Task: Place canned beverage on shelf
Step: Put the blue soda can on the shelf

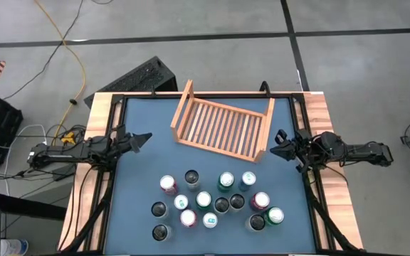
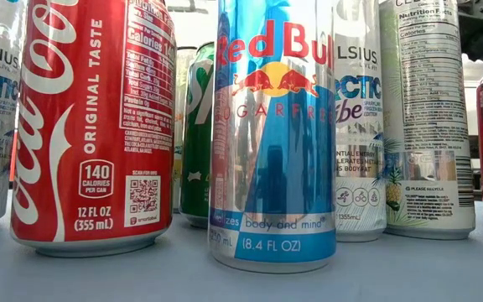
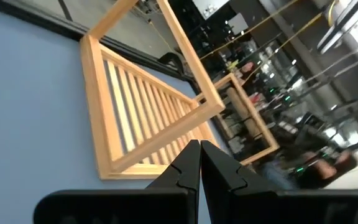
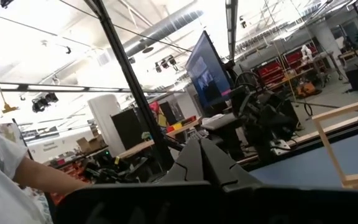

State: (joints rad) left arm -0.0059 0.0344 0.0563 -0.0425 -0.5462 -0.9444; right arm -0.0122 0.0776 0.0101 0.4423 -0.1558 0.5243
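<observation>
Shelf (image 1: 223, 126) empty, lying skewed at far-centre of tabletop (image 1: 141, 171). Cans (image 1: 212, 201) clustered upright at near edge, well apart from shelf (Coke (image 2: 90, 126) & Red Bull (image 2: 273, 134) closest to low cam). L pincer (image 1: 144, 139) pressed together, at left edge, holding nothing. R pincer (image 1: 276, 150) pressed together too, at right edge, nothing held.

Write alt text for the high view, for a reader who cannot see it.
Seen from above, a blue table top holds an empty slatted wooden shelf at the far side and a cluster of upright cans at the near side. The left hand and the right hand are shut and wait at the table's two side edges, holding nothing.
</observation>
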